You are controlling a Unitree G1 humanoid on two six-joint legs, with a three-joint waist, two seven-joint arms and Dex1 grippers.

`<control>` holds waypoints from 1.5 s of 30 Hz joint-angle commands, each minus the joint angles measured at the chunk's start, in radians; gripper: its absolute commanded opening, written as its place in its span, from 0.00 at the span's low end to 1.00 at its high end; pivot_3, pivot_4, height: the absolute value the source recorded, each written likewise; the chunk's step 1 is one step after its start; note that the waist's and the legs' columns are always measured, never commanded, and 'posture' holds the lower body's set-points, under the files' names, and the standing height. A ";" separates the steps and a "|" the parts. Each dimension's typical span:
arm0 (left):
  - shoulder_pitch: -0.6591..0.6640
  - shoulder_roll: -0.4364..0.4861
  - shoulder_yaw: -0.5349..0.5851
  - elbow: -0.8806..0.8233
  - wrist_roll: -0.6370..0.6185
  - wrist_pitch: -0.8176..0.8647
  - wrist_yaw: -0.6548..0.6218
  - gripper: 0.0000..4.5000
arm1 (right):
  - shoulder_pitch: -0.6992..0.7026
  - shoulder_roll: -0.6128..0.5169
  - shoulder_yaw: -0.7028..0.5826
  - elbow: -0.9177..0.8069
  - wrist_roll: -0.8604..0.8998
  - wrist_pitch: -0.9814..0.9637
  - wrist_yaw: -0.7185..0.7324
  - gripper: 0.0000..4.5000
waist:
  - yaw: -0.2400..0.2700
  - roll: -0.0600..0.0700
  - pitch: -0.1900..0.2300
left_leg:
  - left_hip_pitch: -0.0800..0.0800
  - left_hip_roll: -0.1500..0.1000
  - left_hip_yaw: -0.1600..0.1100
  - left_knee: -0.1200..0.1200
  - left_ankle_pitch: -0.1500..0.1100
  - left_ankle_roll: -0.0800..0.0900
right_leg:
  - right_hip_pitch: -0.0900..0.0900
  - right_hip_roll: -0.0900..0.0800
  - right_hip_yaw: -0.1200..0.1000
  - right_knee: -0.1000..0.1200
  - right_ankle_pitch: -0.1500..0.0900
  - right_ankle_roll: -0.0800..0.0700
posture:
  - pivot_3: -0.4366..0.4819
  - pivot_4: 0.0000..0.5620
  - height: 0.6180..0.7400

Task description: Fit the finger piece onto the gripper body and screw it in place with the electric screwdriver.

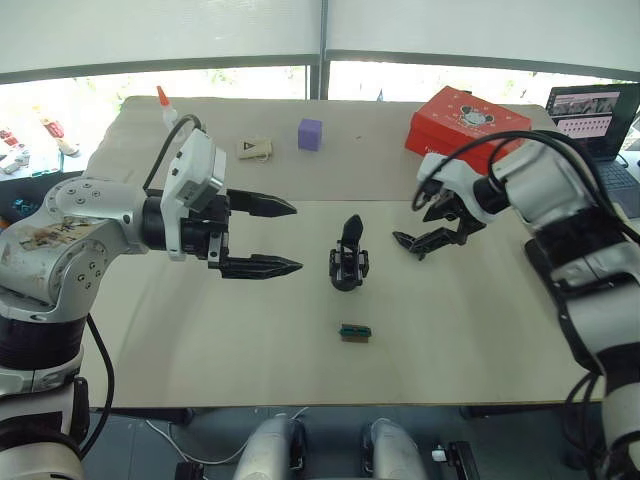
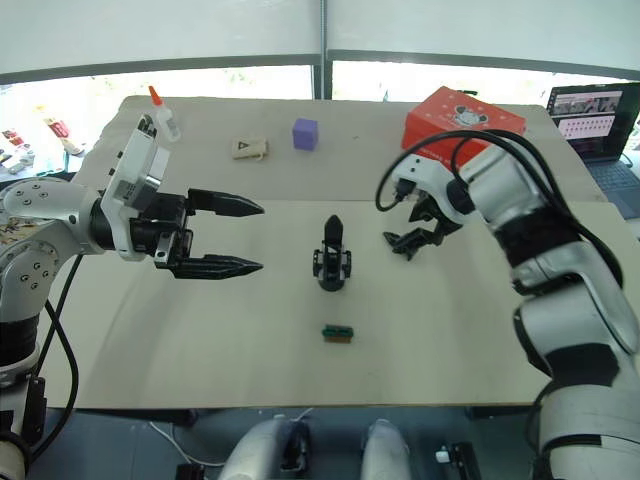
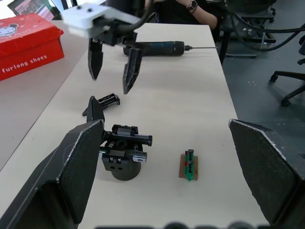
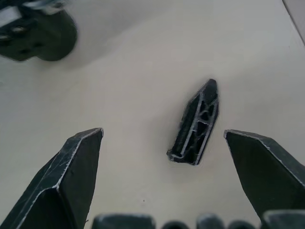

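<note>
The gripper body [image 1: 348, 262] stands upright mid-table on its round base, one pointed finger up. The finger piece [image 4: 195, 124] lies flat on the table to its right. My right gripper [image 4: 163, 133] hovers open just above the piece [image 3: 107, 101], fingers straddling it without touching. My left gripper [image 1: 297, 237] is open and empty, held level to the left of the gripper body [image 3: 124, 155] and pointing at it. The electric screwdriver [image 3: 155, 47] lies on the table beyond the right gripper [image 3: 110, 82], near the table's right edge.
A small green-topped block [image 1: 355, 332] lies in front of the gripper body. At the back are a red shoe box [image 1: 465, 120], a purple cube [image 1: 310, 133], a beige object [image 1: 255, 148], a glue bottle [image 1: 165, 100] and a laptop [image 1: 590, 110].
</note>
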 commanded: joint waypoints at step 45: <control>0.014 -0.189 0.107 -0.089 -0.135 0.129 0.429 1.00 | -0.014 0.070 -0.417 0.155 -0.036 -0.363 -0.213 0.18 | -0.025 0.005 0.004 | 0.003 0.003 -0.003 -0.010 0.007 -0.011 | -0.001 0.014 0.021 -0.001 -0.001 -0.002 | 0.48 0.27 1.00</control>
